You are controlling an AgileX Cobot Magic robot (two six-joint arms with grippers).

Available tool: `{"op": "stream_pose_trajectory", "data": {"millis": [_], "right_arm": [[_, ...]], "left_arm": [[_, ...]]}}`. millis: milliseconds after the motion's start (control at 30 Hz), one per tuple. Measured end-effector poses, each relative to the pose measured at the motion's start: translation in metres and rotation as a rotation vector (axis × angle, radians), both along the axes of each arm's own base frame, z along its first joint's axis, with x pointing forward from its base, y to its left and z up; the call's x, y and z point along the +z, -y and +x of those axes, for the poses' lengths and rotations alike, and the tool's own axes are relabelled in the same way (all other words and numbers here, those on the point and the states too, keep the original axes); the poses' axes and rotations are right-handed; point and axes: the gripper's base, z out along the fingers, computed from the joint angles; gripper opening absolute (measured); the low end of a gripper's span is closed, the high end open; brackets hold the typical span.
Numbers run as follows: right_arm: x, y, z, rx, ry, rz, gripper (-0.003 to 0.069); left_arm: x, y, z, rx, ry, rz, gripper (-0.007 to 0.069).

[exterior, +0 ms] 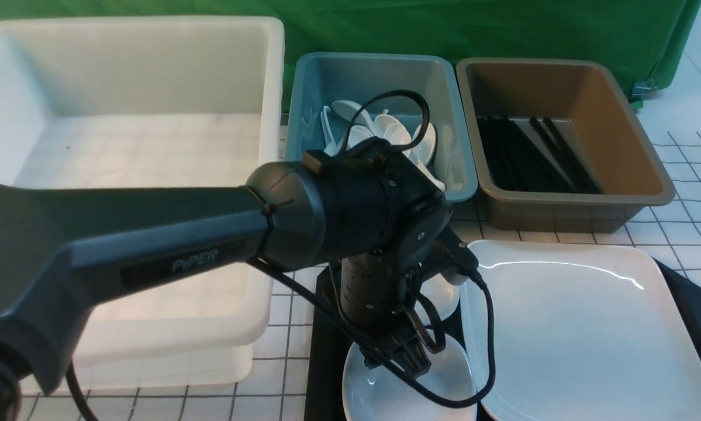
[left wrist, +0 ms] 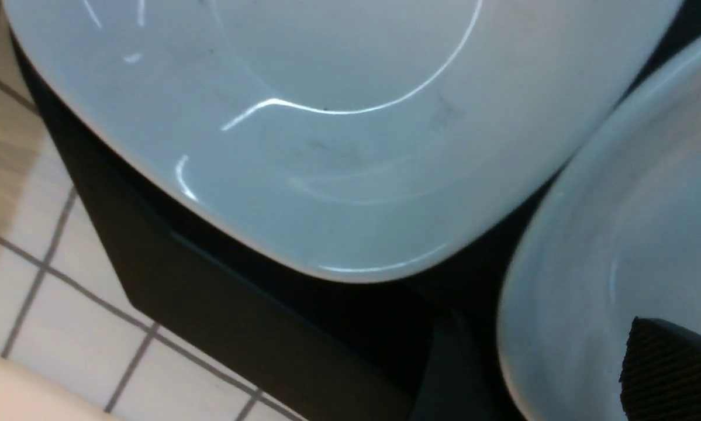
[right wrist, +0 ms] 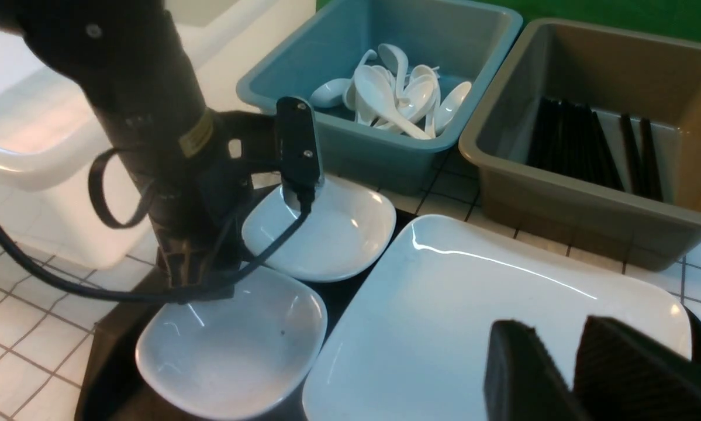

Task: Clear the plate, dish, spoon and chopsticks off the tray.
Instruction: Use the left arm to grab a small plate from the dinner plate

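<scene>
White and glossy, the near dish [exterior: 376, 397] sits at the front-left corner of the tray [exterior: 322, 374], with the left fingers [left wrist: 672, 368] down over it. Grasping this dish looks like the step in hand. One ribbed finger shows above the dish in the left wrist view, and its partner shows dark against the black tray. The front view buries the tips behind cable [exterior: 490, 351], so I cannot tell whether they pinch the rim.

To do it well, put one finger inside the rim and one outside, and close firmly on the slick glaze. Then lift straight up before swinging away, because the far dish [right wrist: 338, 234] and the large plate [exterior: 584, 327] lie just beside it and a sideways drag could knock either.

The right fingers [right wrist: 531, 374] are held up away from the plate with a narrow gap, holding nothing.

No loose spoon or chopsticks show on the tray, though the arm hides part of it — spoons [right wrist: 385, 93] fill the blue tub [right wrist: 373, 158], black chopsticks [right wrist: 572, 146] the brown tub [right wrist: 560, 204]. The tray's near edge is cut off.
</scene>
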Motion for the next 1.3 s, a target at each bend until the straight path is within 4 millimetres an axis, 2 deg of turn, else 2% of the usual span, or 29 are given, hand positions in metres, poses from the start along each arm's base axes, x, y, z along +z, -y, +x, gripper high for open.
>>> {"op": "stream_pose_trajectory", "data": {"millis": [233, 567, 900, 1067, 1300], "right_arm": [[0.000, 0.000, 0.000, 0.000, -0.002, -0.001, 0.0177], [0.000, 0.000, 0.000, 0.000, -0.002, -0.001, 0.0188], [0.000, 0.000, 0.000, 0.000, -0.002, -0.001, 0.0199], [0.000, 0.000, 0.000, 0.000, -0.002, -0.001, 0.0209], [0.000, 0.000, 0.000, 0.000, -0.002, -0.001, 0.0209]], "left_arm": [[-0.009, 0.002, 0.002, -0.003, -0.004, 0.001, 0.0377], [-0.010, 0.009, -0.008, -0.028, -0.116, -0.076, 0.0377], [-0.011, 0.005, -0.017, -0.046, -0.215, -0.028, 0.0377], [-0.011, 0.003, -0.016, -0.079, -0.207, 0.000, 0.0377], [-0.023, 0.005, -0.014, -0.092, -0.222, 0.009, 0.0375]]}}
